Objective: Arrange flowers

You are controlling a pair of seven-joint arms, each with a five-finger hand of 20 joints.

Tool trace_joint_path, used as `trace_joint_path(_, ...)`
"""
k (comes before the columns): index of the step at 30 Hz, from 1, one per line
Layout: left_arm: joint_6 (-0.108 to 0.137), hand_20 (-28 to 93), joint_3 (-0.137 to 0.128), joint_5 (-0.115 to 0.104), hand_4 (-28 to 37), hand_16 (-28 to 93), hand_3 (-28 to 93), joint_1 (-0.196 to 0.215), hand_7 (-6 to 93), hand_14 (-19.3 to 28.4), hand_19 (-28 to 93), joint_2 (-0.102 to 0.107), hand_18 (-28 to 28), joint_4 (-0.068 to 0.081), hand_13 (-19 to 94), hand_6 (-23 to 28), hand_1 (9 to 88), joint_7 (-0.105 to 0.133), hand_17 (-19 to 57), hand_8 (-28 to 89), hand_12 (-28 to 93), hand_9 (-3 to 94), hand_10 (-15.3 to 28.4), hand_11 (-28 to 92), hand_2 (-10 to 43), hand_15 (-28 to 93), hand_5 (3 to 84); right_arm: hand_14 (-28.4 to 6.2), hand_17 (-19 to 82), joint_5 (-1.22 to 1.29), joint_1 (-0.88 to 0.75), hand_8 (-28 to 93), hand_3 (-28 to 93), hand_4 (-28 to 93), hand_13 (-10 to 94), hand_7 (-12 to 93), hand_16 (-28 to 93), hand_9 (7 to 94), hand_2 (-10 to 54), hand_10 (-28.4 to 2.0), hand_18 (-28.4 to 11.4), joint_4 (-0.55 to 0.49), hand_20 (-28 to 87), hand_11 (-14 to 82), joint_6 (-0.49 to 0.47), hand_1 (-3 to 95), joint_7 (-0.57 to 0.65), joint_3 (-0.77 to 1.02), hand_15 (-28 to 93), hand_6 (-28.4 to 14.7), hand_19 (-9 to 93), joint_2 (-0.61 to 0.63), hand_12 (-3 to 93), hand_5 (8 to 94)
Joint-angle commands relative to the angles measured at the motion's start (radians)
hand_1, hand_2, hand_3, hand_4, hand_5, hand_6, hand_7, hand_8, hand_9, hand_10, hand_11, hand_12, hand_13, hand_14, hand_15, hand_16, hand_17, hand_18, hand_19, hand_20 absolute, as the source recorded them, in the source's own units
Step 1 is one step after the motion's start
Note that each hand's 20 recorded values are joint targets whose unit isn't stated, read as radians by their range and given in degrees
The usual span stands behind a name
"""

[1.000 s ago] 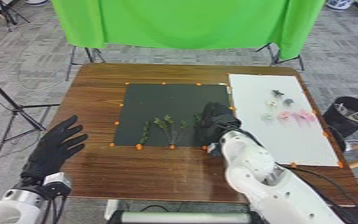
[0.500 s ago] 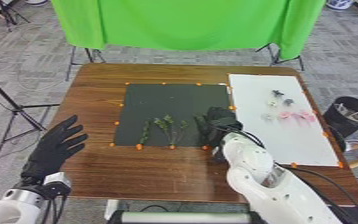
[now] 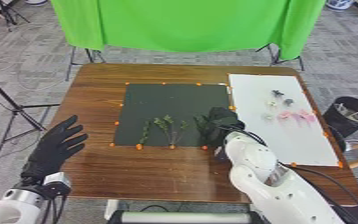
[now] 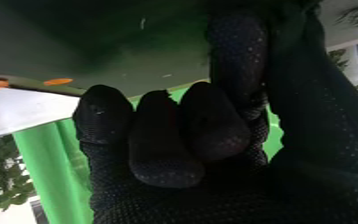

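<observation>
The right hand (image 3: 222, 120), fingers curled in, has a green sprig (image 3: 199, 124) just to its left on the black mat (image 3: 158, 102).

In the head view, the right hand (image 3: 222, 120) is covering the black mat's (image 3: 162, 100) edge toward four o'clock; pink flowers (image 3: 286, 115) are blurring (petals especially) toward three.

The left hand (image 3: 47, 155) is at the left edge of the worktop (image 3: 149, 175), fingers straight and spread. The right arm (image 3: 260, 175) crosses the near edge, the right hand (image 3: 221, 121) palm down, fingers (image 4: 162, 152) curled.
</observation>
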Motion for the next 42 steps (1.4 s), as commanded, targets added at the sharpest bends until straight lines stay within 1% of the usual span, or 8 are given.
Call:
trace_joint_path(1, -0.003, 8, -0.004, 0.002, -24.0, 0, 70, 0.013, 20.9, 16.3, 43, -0.007, 23.0, -0.001, 21, 2.6, 26.6, -0.006, -9.8, -11, 16, 24.8, 12.2, 20, -2.0, 30, 26.6, -7.8, 43, -0.032, -0.006, 5, 85, -18, 79, 54, 40, 84.1, -9.0, -6.7, -23.4, -0.016, 55, 70.7, -0.036, 24.7, 0.002, 0.014, 87, 0.9, 93, 0.004, 53.7, 78.5)
trace_joint_path(3, -0.002, 8, -0.007, 0.002, -23.9, 0, 70, 0.017, 20.8, 16.4, 43, -0.008, 23.0, -0.002, 21, 2.6, 26.5, -0.004, -9.8, -11, 16, 24.8, 12.2, 20, -2.0, 30, 26.6, -7.9, 43, -0.045, -0.004, -9, 84, -18, 79, 56, 40, 84.1, -8.5, -6.8, -23.4, -0.019, 55, 70.5, -0.034, 23.0, -0.003, 0.015, 87, 0.8, 93, 0.007, 53.8, 78.8)
trace_joint_path(17, -0.012, 8, -0.009, 0.006, -24.0, 0, 70, 0.014, 20.8, 16.5, 43, -0.008, 23.0, -0.001, 21, 2.6, 26.5, -0.014, -9.8, -11, 16, 24.8, 12.0, 20, -1.9, 31, 26.6, -8.5, 42, -0.090, 0.001, -10, 81, -19, 78, 54, 41, 83.4, -6.7, -7.4, -23.6, -0.074, 55, 69.3, -0.007, 17.8, 0.011, 0.079, 87, 0.2, 93, 0.089, 54.3, 78.1)
trace_joint_path(21, -0.005, 8, -0.009, 0.001, -24.0, 0, 70, 0.020, 20.8, 16.5, 43, -0.004, 23.0, -0.003, 21, 2.6, 26.6, -0.007, -9.8, -11, 15, 24.7, 12.1, 20, -1.8, 31, 26.6, -9.7, 35, -0.079, 0.007, -12, 80, -19, 72, 45, 39, 76.0, -5.8, -10.8, -22.9, -0.075, 48, 61.5, 0.092, 17.9, 0.010, 0.102, 83, -1.9, 92, 0.184, 46.3, 71.5)
trace_joint_path(26, -0.003, 8, -0.013, 0.001, -24.0, 0, 70, 0.028, 20.8, 16.4, 43, -0.002, 23.0, -0.006, 21, 2.6, 26.6, -0.005, -9.7, -11, 16, 24.8, 12.1, 20, -1.7, 30, 26.6, -11.2, 29, -0.086, -0.008, -13, 82, -20, 61, 35, 34, 61.5, -8.5, -12.4, -22.8, -0.061, 48, 50.1, 0.113, 21.6, 0.036, 0.142, 80, -3.3, 88, 0.299, 32.4, 58.2)
trace_joint_path(33, 0.007, 8, -0.015, -0.006, -24.0, 0, 70, 0.039, 20.8, 16.5, 43, 0.001, 23.0, -0.010, 21, 2.7, 26.6, 0.011, -9.8, -11, 16, 24.8, 12.2, 20, -1.7, 30, 26.6, -12.4, 23, -0.142, -0.045, -14, 87, -24, 48, 35, 24, 40.8, -9.5, -15.1, -22.5, -0.010, 49, 37.3, 0.124, 23.6, 0.070, 0.156, 77, -5.9, 84, 0.397, 25.7, 38.9)
trace_joint_path(35, 0.005, 8, -0.018, -0.004, -24.0, 0, 70, 0.038, 20.8, 16.5, 43, -0.004, 23.0, -0.011, 21, 2.6, 26.5, 0.005, -9.8, -11, 15, 24.8, 12.2, 20, -1.7, 30, 26.6, -12.2, 22, -0.167, -0.065, -14, 88, -25, 47, 35, 23, 40.0, -9.5, -15.0, -22.3, 0.006, 49, 35.1, 0.121, 24.0, 0.066, 0.169, 76, -5.9, 83, 0.404, 25.1, 37.4)
trace_joint_path(42, 0.028, 8, 0.002, -0.021, -24.0, 0, 70, 0.042, 20.9, 16.4, 43, 0.015, 23.0, -0.006, 21, 2.6, 26.5, 0.037, -9.8, -11, 16, 24.8, 12.1, 20, -1.6, 30, 26.6, -10.6, 21, -0.106, -0.116, -14, 89, -28, 47, 35, 22, 41.7, -9.5, -13.5, -22.3, -0.004, 50, 28.4, 0.038, 25.2, 0.020, 0.230, 75, -5.2, 80, 0.421, 22.2, 36.3)
